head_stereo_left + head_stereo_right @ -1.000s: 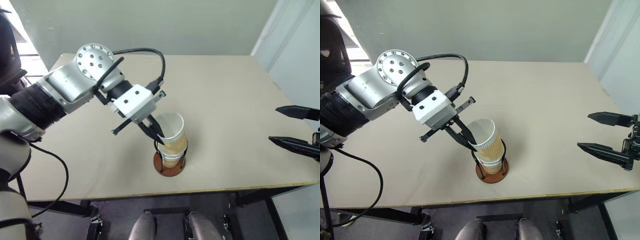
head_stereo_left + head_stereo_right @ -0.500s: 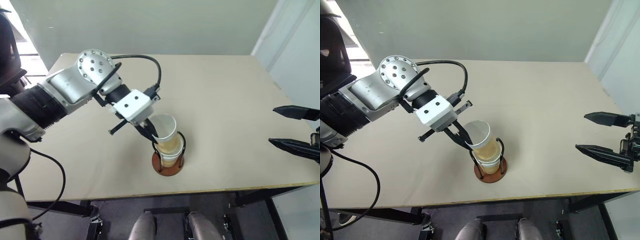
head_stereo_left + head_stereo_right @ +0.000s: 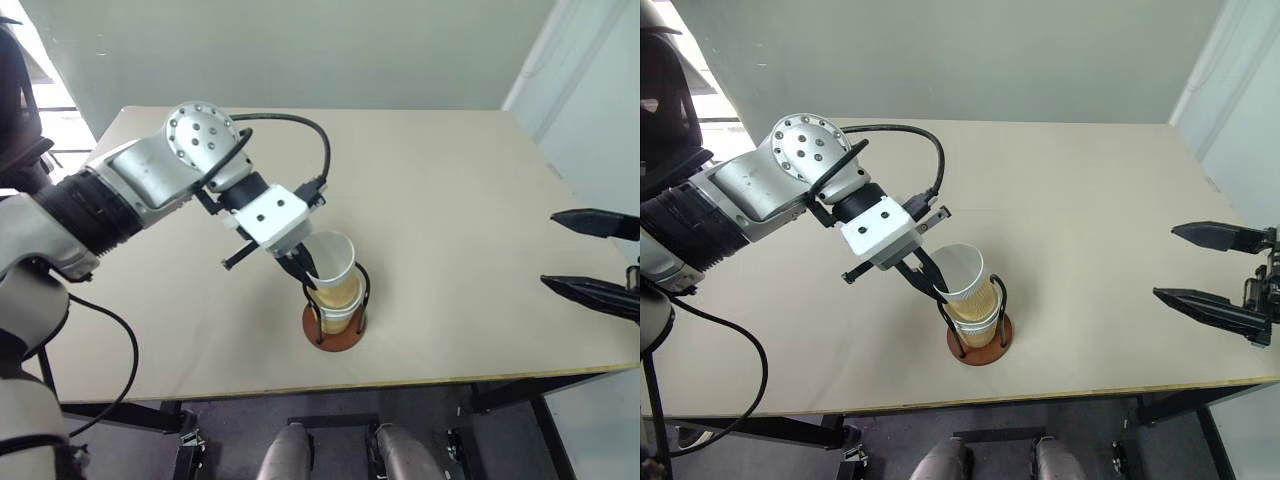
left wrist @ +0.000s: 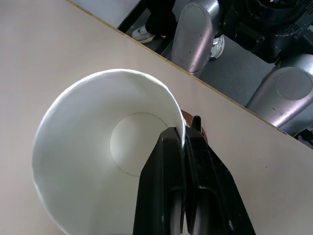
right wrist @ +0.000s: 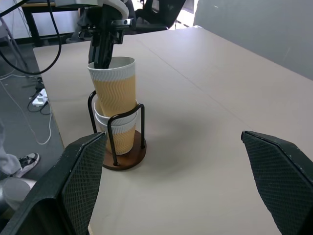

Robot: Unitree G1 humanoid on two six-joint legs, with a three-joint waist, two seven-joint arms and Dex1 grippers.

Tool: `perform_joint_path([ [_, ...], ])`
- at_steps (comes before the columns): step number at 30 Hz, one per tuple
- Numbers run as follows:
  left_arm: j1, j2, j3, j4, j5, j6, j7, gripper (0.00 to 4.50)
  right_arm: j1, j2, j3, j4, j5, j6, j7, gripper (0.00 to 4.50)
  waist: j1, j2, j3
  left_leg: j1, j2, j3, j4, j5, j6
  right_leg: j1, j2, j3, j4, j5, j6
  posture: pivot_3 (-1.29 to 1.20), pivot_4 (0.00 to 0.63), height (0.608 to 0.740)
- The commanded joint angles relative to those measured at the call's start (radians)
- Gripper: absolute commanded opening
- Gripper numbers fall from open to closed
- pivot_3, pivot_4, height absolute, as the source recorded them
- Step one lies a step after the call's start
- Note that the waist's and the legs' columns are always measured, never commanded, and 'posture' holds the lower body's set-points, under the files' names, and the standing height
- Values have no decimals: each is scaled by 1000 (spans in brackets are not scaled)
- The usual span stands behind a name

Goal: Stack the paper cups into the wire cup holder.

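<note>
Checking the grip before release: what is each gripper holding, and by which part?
Left gripper pinches the top paper cup by its rim; right gripper holds nothing.

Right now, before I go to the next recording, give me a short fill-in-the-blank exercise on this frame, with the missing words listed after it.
1. The left gripper pinches the top paper cup by its ____.
2. The stacked cups sit inside the wire cup holder, whose round base is ____ in colour.
3. The right gripper hangs away from the stack with its fingers ____.
4. The holder stands on a light ____.

Missing words: rim; reddish-brown; open; table
</note>
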Motion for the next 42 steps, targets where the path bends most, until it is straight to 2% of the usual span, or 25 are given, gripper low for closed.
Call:
perform_joint_path([
  [1,-18,-5,29,0,-6,10,-30,975,-1,3,-32,-15,7,-10,-8,4500,0,0,0,0,0,0,0,0,0,0,0,0,0,0,0,0,150,740],
  [10,-1,-34,72,44,16,10,-30,4267,-6,4,-18,-11,1,-16,-11,4500,0,0,0,0,0,0,0,0,0,0,0,0,0,0,0,0,150,740],
  [11,2,-38,84,49,17,17,-30,4483,-7,3,-16,-8,1,-16,-10,4500,0,0,0,0,0,0,0,0,0,0,0,0,0,0,0,0,150,740],
  [14,24,-59,155,86,37,21,-30,4483,-19,-6,2,4,-4,-20,-6,4500,0,0,0,0,0,0,0,0,0,0,0,0,0,0,0,0,150,740],
  [17,43,-37,231,102,18,62,-30,4483,-34,-12,24,21,-17,-31,3,4500,-1,0,0,0,0,0,0,0,0,0,0,0,0,0,0,0,150,740],
  [21,118,1,431,125,-4,192,-30,4483,-47,-15,53,59,-40,-49,29,4500,-3,1,0,0,0,0,-1,0,0,-1,1,0,0,0,0,0,150,740],
  [24,218,46,604,172,47,277,-17,4483,-79,-25,100,102,-65,-70,52,4500,-7,2,0,1,1,0,-2,0,0,-1,1,0,0,0,0,0,150,740],
  [28,418,169,801,181,94,369,16,4483,-146,-41,175,161,-93,-98,89,4500,-20,5,-1,2,1,1,-4,1,-1,-3,2,2,2,0,0,0,150,740],
  [32,644,254,1023,177,57,489,80,4483,-225,-45,257,242,-134,-134,130,4500,-28,5,-1,3,1,1,-5,4,-4,-5,3,3,5,-2,-3,0,150,740],
  [37,933,288,1286,207,76,527,165,4483,-343,-38,369,361,-191,-179,186,4500,-27,5,-1,4,1,2,-4,5,-5,-5,2,5,10,-3,-5,0,150,740],
  [42,1164,253,1520,142,70,585,258,4483,-440,-31,444,462,-242,-213,237,4500,-32,4,-1,8,0,5,-5,4,-5,-6,2,8,17,-6,-10,0,150,740],
])
